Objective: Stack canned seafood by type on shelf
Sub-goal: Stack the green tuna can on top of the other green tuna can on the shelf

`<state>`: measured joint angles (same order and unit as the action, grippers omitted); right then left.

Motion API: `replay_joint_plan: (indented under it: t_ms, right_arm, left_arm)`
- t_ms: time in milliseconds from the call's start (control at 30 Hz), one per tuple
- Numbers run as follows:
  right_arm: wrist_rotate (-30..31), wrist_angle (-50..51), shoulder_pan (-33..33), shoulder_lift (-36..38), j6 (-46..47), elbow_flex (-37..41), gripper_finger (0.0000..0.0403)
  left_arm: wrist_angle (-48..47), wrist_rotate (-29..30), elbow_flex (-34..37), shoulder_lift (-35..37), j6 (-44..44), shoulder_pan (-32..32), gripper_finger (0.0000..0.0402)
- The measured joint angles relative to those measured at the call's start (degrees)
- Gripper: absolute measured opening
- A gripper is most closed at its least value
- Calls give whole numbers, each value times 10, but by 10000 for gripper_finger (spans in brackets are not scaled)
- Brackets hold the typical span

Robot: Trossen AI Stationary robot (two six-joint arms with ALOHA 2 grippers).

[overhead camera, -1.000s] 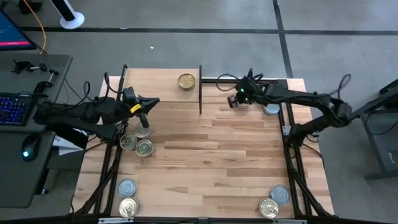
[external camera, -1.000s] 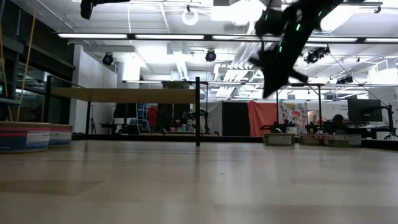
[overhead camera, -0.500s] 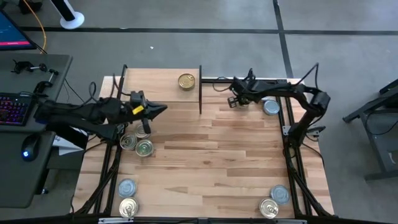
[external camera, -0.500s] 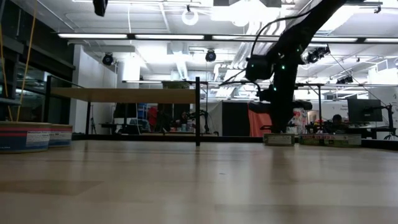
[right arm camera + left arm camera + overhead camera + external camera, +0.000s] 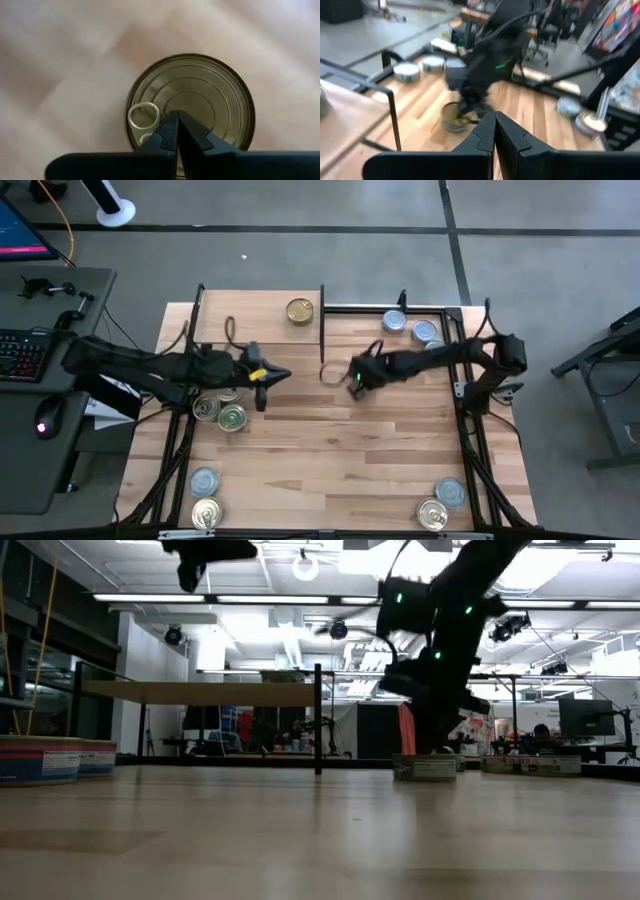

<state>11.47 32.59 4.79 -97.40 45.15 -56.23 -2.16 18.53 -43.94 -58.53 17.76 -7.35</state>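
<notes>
Right gripper [image 5: 352,386], fingers pressed together, holds a gold tin [image 5: 192,107] and moves it over the table [image 5: 330,450] beside the shelf [image 5: 255,315]. Left gripper [image 5: 262,388] is closed too, above mid-table.

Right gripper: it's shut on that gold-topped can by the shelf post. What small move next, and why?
Probably keep the right gripper shut and go on moving the gold-topped can. Its fingers are closed at the lid, so the can is held, and it moves with them over the table beside the shelf. The left gripper, also shut, hovers apart.
</notes>
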Motion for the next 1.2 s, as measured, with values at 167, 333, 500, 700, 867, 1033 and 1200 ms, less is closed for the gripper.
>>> replay_joint_plan:
  t_ms: [167,333,500,700,867,1033,1200]
  right_arm:
    - [-11,-90,-104,-11,70,2,0]
    - [-22,-220,-142,-58,75,-15,0]
    - [-68,-265,-137,-95,-61,-79,0]
    - [-86,-138,-137,-44,-221,-131,0]
    - [-116,-35,-136,-37,-338,-130,0]
    - [-154,-25,-124,-70,-381,-130,0]
    - [-145,-45,-123,-105,-392,-130,0]
  left_arm:
    - [-11,-1,0,-75,1,-7,0]
    - [-10,-7,0,-162,11,-23,0]
    - [-10,-36,0,-234,17,-38,0]
    - [8,-48,0,-292,-13,-48,0]
    - [104,-83,0,-346,-74,-37,0]
    - [157,-138,0,-414,-69,-28,0]
    - [169,-135,-2,-438,-60,-34,0]
